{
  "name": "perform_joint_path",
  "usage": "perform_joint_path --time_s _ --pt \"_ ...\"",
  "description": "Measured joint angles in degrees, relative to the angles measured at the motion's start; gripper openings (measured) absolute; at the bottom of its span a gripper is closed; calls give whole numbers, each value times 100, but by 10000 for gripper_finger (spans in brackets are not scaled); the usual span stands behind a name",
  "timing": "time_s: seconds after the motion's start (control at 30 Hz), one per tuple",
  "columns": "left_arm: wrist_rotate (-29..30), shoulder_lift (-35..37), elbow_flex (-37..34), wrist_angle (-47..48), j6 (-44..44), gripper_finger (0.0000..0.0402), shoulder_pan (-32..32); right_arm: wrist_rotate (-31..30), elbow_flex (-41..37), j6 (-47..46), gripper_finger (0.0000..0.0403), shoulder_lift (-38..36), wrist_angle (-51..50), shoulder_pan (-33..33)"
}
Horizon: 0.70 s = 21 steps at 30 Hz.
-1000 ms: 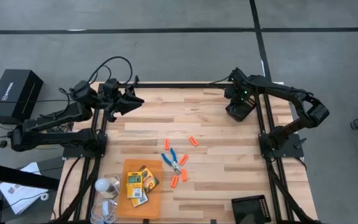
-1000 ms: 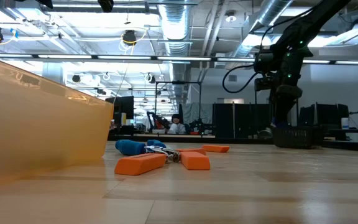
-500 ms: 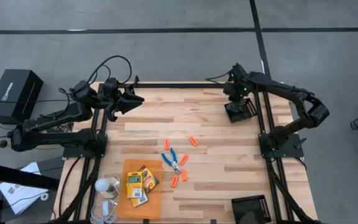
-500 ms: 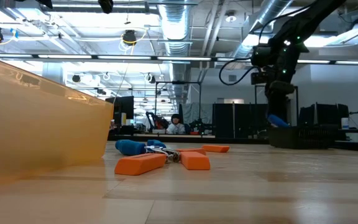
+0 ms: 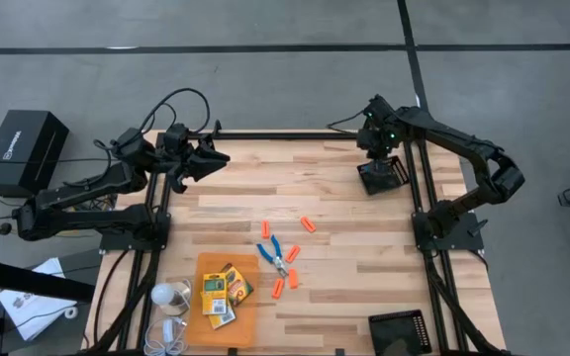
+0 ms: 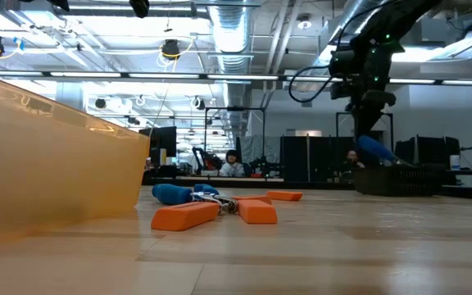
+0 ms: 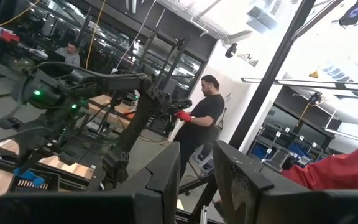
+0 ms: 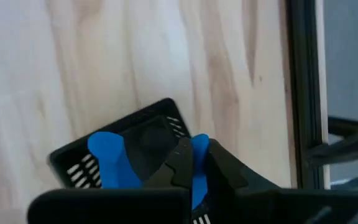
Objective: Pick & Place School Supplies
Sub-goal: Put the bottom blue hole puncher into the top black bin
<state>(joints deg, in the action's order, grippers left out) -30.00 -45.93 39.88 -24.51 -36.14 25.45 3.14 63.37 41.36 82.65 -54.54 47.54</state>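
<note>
My right gripper [image 5: 377, 150] hangs over a small black tray [image 5: 385, 176] at the table's far right, shut on a blue-handled tool [image 6: 375, 151]. In the right wrist view one of the tool's two blue handles [image 8: 107, 158] shows left of the fingers, the other between them. Mid-table lie another blue-handled scissors-like tool [image 5: 273, 254] and several short orange sticks [image 5: 308, 224]. Yellow-and-green crayon boxes [image 5: 222, 290] lie on an orange sheet [image 5: 206, 267]. My left gripper [image 5: 218, 157] waits at the far left edge, open. My right gripper [image 8: 188, 152] comes from above, pointing down, and is shut on one of the tool's two blue handles. The fingers themselves hide the exact place of contact. The tool hangs tilted below them, its low end [image 6: 390, 160] just above the tray's rim.
A second black tray [image 5: 399, 331] sits at the near right edge. A white object [image 5: 169, 295] and cables lie at the near left corner. In the low view the orange wall [image 6: 56, 164] fills the left. People show in the room beyond [image 7: 201, 124].
My right gripper has risen from inside the black tray and taken the blue-handled tool up with it. The tool, not seen before, now hangs tilted above the tray's rim.
</note>
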Motion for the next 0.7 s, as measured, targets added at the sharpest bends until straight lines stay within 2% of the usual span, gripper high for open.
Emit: perform_joint_path --time_s 0.2,0.7 --pt "22 0 -1 2 17 92 2 -7 3 522 10 -226 -572 -313" --pt "28 0 -1 0 328 92 2 1 -207 1523 9 -128 -582 -354"
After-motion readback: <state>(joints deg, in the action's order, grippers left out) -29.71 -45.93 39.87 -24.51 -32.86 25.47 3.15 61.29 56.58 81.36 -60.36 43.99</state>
